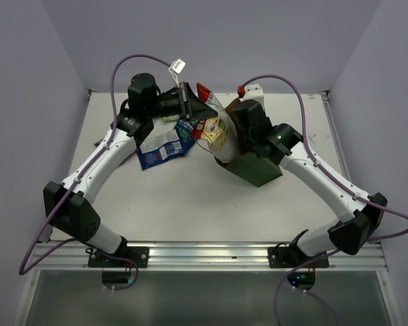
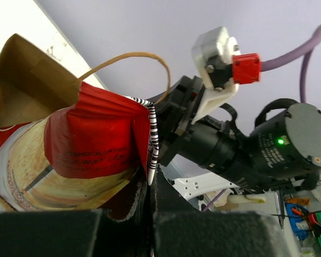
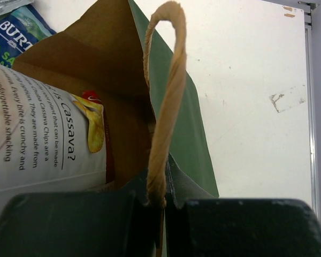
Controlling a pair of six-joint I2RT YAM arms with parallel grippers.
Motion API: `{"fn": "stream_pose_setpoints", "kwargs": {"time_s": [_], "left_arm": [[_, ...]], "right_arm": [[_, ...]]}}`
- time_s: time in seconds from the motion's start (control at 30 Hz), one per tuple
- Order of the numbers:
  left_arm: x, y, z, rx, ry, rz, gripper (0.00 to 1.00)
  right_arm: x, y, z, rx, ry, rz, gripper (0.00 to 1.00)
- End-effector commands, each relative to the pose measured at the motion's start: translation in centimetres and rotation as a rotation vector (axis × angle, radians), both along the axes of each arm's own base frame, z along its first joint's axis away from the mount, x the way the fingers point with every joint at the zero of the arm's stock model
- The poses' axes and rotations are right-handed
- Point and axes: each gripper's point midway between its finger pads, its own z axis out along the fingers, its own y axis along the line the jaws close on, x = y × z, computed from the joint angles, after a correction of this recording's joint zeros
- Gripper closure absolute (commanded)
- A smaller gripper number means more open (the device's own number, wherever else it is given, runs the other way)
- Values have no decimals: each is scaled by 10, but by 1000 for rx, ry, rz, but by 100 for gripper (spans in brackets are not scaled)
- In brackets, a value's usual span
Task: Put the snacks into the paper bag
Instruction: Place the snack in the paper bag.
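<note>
The dark green paper bag [image 1: 257, 170] lies tilted at mid table, mouth toward the left. My right gripper [image 1: 243, 117] is shut on its rim by the tan handle [image 3: 163, 123]; the brown inside shows [image 3: 96, 48]. The large white-red-yellow chip bag [image 1: 216, 132] sticks half into the bag's mouth. My left gripper [image 1: 190, 102] is shut on its red top seam [image 2: 104, 136]. The chip bag's white printed side shows in the right wrist view [image 3: 40, 144]. A blue-white packet [image 1: 164, 146] lies on the table to the left. Other packets are hidden.
A green-blue packet edge [image 1: 170, 119] peeks out under the left arm. Purple cables loop above both arms. The table's back edge and walls are close behind the grippers. The metal rail runs along the near edge [image 1: 204, 255].
</note>
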Motion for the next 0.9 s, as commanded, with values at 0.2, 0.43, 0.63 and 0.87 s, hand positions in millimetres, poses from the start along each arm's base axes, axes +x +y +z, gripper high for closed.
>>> {"fn": "stream_pose_setpoints", "kwargs": {"time_s": [0.2, 0.43, 0.63, 0.87], "left_arm": [[1, 2, -21, 71, 47, 149, 100], [1, -3, -49, 159, 119, 242, 100], [4, 8, -91, 290, 195, 339, 99], [-5, 19, -129, 403, 297, 397, 96]], "right_arm": [[-2, 2, 21, 91, -56, -20, 100], [-2, 3, 17, 104, -50, -29, 100], [-2, 0, 16, 101, -54, -43, 100], [-4, -9, 15, 78, -63, -80, 100]]}}
